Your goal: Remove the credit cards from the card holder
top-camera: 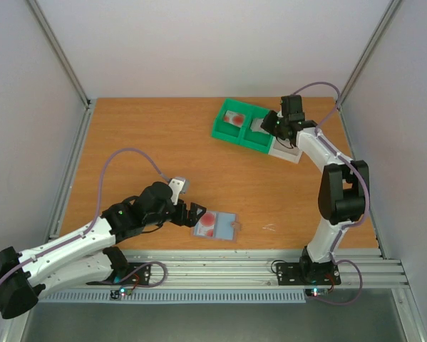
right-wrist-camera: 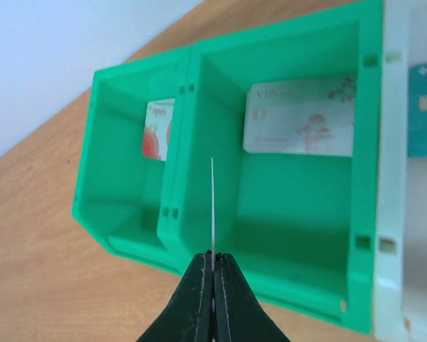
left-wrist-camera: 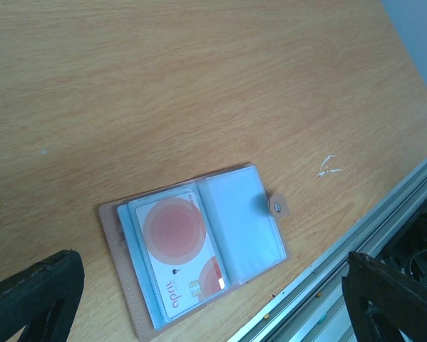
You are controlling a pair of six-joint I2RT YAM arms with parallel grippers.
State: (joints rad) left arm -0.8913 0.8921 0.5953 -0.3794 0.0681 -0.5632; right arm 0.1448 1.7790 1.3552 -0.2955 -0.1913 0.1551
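The right gripper is pinched shut on a thin card held edge-on over the middle compartment of the green tray — a drop-off, by the look of it. The card holder lies open on the table near the front edge, with a red-blotched card in its left panel. The left gripper hovers beside it, fingers spread wide and empty — next it likely must pinch that card's edge and slide it out.
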